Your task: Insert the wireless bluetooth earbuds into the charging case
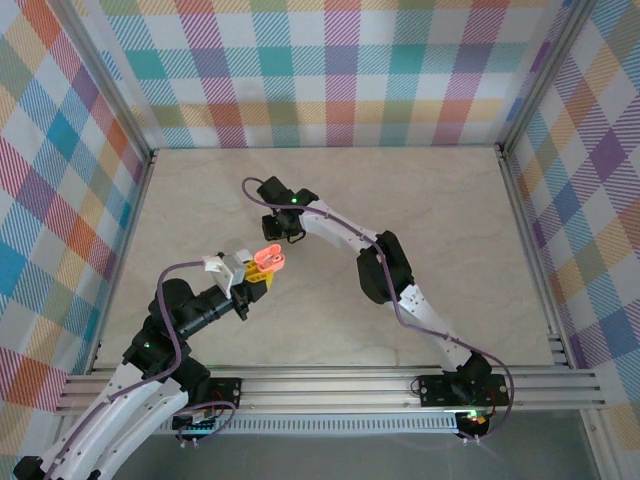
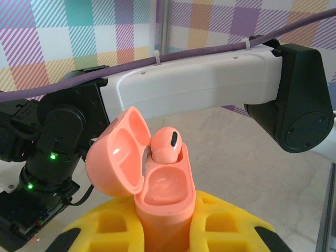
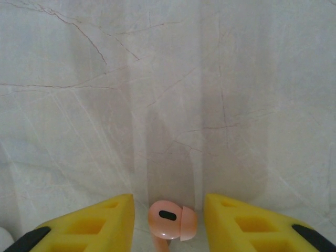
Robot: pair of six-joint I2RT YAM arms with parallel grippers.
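Left jaws clamp the open pink case (image 2: pixel 165 202), an earbud (image 2: pixel 167 146) seated inside. Right jaws stand apart, flanking a pink earbud (image 3: pixel 170 220) over the worktop (image 3: pixel 168 79).

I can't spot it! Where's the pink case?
Top view: the pink case is left of centre, clamped in the left end effector, near the right end effector.

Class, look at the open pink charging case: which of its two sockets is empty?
The socket nearer the left wrist camera is bare; the farther one holds a pink earbud.
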